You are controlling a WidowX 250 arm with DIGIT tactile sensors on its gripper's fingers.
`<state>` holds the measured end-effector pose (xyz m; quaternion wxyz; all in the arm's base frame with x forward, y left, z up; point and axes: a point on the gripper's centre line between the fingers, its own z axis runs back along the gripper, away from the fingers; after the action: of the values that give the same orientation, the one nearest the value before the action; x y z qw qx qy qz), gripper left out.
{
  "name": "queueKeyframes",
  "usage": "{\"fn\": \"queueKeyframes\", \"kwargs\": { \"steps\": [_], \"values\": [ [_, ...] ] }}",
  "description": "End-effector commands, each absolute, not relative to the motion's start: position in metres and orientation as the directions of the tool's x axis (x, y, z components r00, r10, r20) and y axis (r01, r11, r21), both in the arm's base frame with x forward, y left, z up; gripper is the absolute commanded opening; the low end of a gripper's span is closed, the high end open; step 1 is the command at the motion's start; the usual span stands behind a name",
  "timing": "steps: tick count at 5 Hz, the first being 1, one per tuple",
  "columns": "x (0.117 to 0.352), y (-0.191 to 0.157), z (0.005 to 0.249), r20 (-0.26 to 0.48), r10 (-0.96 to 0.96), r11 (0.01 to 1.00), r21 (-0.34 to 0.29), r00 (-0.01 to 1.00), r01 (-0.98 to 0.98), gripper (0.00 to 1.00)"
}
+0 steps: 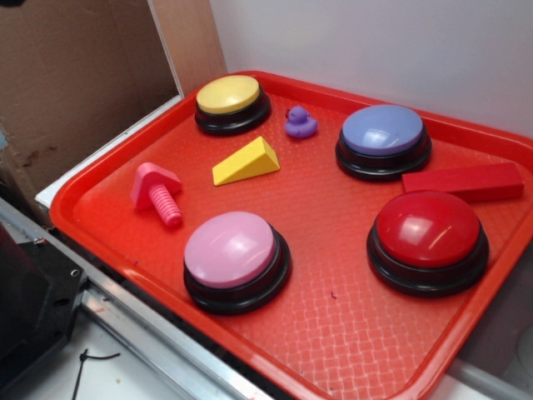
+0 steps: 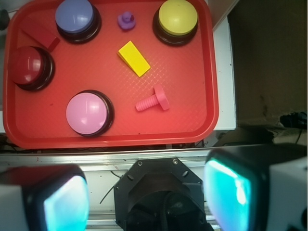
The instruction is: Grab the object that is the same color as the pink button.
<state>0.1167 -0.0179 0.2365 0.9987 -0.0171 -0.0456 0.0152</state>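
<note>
Tray [image 1: 333, 333]: red, textured, holding everything you need to sort through.

Pink button [image 1: 231, 250]: glossy dome on a black base, near the front edge of the tray. This gives you the colour to match.

Bolt [image 1: 158, 193]: pink plastic, flat head and ribbed shaft, lying on its side just beside the pink button, towards the tray's left rim. This is the one you want (the only small item in that pink).

Other items, to be passed over: yellow wedge [image 1: 246, 162] mid-tray, purple duck [image 1: 301, 122] behind it, yellow button [image 1: 231, 102], lavender button [image 1: 383, 137], red button [image 1: 428, 237], red block [image 1: 463, 181].

Gripper [image 2: 144, 197]: seen only from the wrist view, its fingers [image 2: 231, 187] stand wide apart at the bottom corners, holding nothing, high above the tray and back from its near rim.

Step in hand: the approach, by my reading; nothing is grasped yet. Your next move should carry the gripper forward over the bolt, turn it so the fingers straddle the shaft crosswise, then descend and close.
</note>
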Motion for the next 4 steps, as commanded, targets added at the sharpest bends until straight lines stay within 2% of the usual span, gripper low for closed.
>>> {"fn": "queueKeyframes", "kwargs": {
  "steps": [1,2,3,4],
  "values": [
    [0.117,-0.018,0.236,0.091,0.032,0.999,-0.035,0.995,-0.029,1.00],
    [0.147,-0.020,0.225,0.086,0.051,0.998,-0.028,0.995,-0.048,1.00],
    [0.184,-0.006,0.207,0.115,0.044,0.999,0.015,0.992,-0.046,1.00],
    [0.205,0.014,0.181,0.085,0.021,0.993,0.112,0.996,-0.031,1.00]
  ]
}}
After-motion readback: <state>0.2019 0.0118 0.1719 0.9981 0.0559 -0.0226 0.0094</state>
